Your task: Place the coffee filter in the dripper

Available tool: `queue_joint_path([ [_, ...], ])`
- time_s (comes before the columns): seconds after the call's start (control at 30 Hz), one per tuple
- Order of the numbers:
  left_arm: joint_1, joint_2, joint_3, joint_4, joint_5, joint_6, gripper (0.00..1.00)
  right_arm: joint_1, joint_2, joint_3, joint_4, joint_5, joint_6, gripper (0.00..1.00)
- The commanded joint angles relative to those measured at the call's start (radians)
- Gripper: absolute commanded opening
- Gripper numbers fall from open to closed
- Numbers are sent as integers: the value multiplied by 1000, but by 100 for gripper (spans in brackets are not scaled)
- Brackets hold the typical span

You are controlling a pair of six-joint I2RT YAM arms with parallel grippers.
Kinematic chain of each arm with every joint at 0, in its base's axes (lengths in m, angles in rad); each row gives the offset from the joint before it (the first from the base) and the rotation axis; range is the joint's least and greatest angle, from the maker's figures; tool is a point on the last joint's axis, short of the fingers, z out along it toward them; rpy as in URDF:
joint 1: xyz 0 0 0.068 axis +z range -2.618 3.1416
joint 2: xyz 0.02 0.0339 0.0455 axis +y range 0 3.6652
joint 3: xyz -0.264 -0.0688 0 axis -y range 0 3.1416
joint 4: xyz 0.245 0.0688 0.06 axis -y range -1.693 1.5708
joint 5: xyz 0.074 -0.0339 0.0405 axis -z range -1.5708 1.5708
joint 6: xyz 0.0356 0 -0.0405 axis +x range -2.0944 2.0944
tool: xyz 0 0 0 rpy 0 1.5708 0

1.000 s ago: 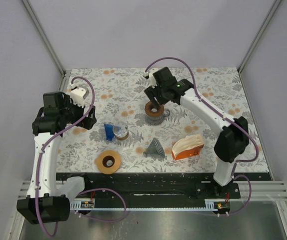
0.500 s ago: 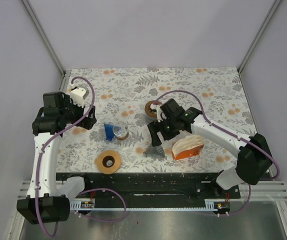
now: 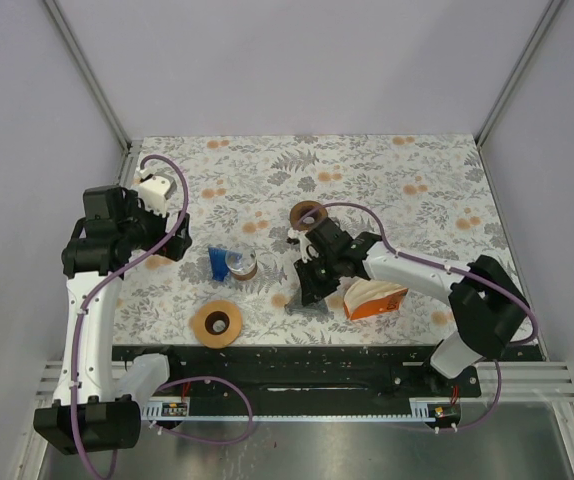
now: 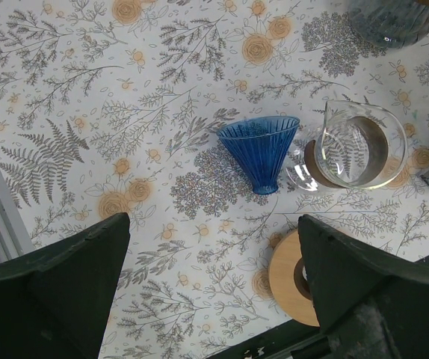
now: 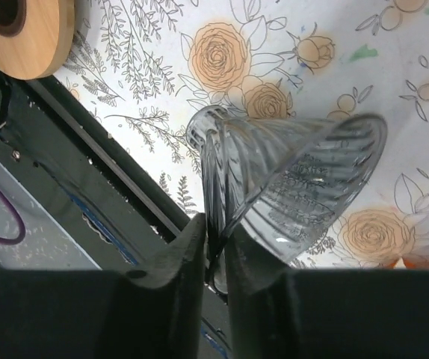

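- The left jaws hang over the left side of the desk (image 3: 427,170), spread wide with nothing between them. I judge them parked out of the way while the other arm works.
- At 3 o'clock from them in the overhead view, the blue dripper (image 3: 217,262) lies just beside a glass carafe (image 3: 242,265). A wooden ring (image 3: 216,324) lies flat at 6 o'clock from the pair.
- The left wrist view adds detail that the overhead view lacks. The blue dripper (image 4: 259,153) lies on its side with its mouth toward 12 o'clock in that picture, and the carafe (image 4: 353,146) wears a wooden band.
- The right jaws are down low at the grey dripper (image 3: 307,300), near the middle of the desk's near edge. From overhead the wrist hides the grip.
- The right wrist view shows those jaws almost closed, pinching a thin edge at the wide mouth of the grey dripper (image 5: 297,179). The dripper is tipped on its side with its mouth toward 3 o'clock. Such a hold looks meant to stand it upright so it can take a filter.
- The coffee filter (image 3: 375,297), which I take to be the white paper in an orange wrap, lies on the desk at 3 o'clock from the grey dripper, just beside it. It is unheld and in no dripper. The right wrist view catches only an orange sliver (image 5: 407,263) of it.
- A brown-ringed cup (image 3: 310,215) stands at 12 o'clock from the right jaws, apart from them.
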Motion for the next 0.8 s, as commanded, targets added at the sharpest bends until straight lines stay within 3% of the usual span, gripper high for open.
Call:
queue_joint_path([
  [0.0,2,-18,5,4,-15,9,99,9,35,20,21,-1,-13,15],
  [0.1,4,-16,15,4,-12,9,99,18,27,55,-25,25,-41,0],
  [0.27,2,14,88,-46,21,24,99,135,-22,202,-235,256,-234,0],
  [0.4,2,51,197,-121,98,6,99,227,-91,250,-304,486,-435,0],
  [0.63,-30,90,361,-211,336,-89,99,308,-287,178,-173,655,-846,0],
  [0.77,-191,105,422,-169,312,-207,96,380,-377,74,0,717,-1189,0],
])
